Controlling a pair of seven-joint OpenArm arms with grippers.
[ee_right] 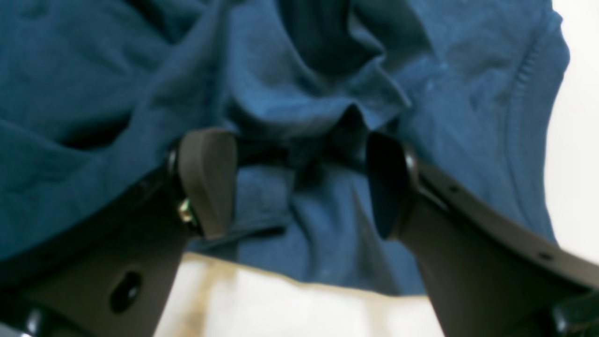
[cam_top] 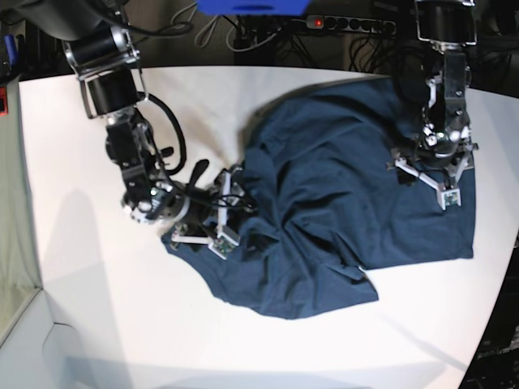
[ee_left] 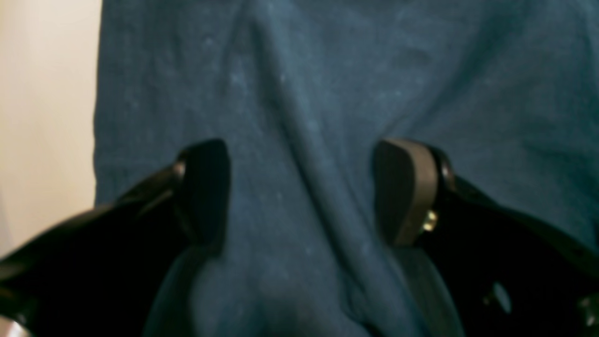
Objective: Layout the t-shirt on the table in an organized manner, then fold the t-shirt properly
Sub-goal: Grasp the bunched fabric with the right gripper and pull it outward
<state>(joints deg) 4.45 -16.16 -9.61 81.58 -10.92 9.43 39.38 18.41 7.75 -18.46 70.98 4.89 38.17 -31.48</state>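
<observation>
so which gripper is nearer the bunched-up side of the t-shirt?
Right. The right gripper sits open at the crumpled edge of the t-shirt, jaws either side of the folds. The left gripper, also open, is over the flatter cloth at the opposite side.

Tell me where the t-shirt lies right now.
In the base view the t-shirt lies rumpled across the table's centre-right, between the open right claw and open left claw.

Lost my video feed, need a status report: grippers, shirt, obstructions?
Left gripper open, fingers astride a ridge of the t-shirt. Right gripper open at bunched cloth. Shirt rumpled on the table, unfolded. Nothing in the way.
</observation>
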